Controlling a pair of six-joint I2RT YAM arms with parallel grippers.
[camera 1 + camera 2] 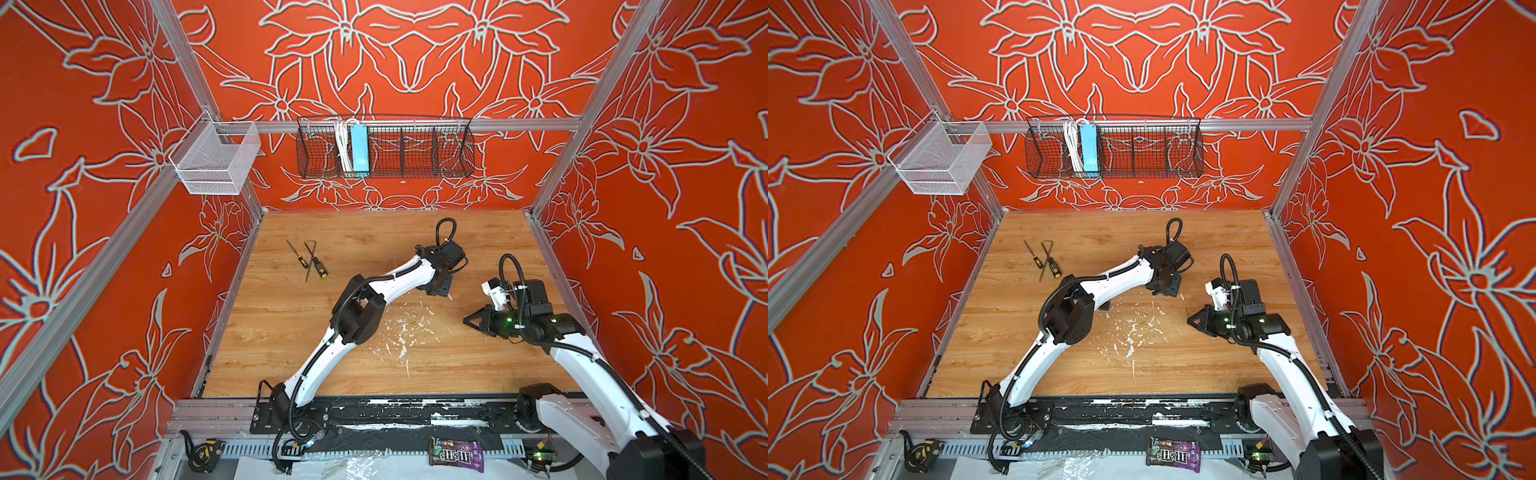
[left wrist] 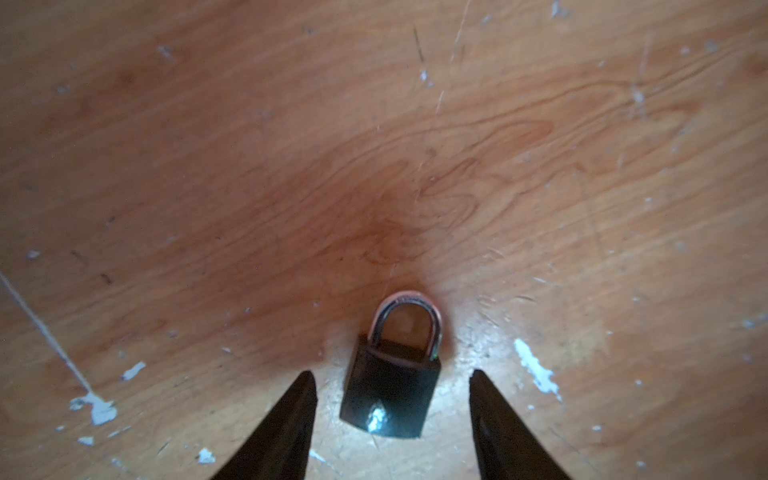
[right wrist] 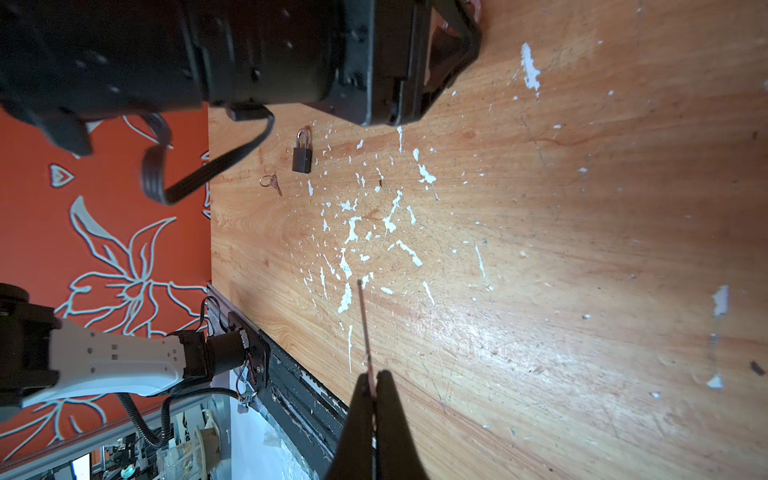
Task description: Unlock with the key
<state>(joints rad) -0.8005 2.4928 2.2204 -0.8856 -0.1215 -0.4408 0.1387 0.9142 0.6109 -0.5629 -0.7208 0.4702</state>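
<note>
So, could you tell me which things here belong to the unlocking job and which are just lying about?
Job: padlock; thin key-like piece in right hand; ringed key beside padlock.
Lying about: two screwdrivers, hex key, M&M's packet, tape measure, power strip.

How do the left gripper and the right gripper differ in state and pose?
The left gripper is open, its fingers flanking the padlock with gaps showing; the right gripper is shut on a thin metal strip. The left gripper points down at the table; the right gripper points sideways across it. Both have black, tapered fingers.
</note>
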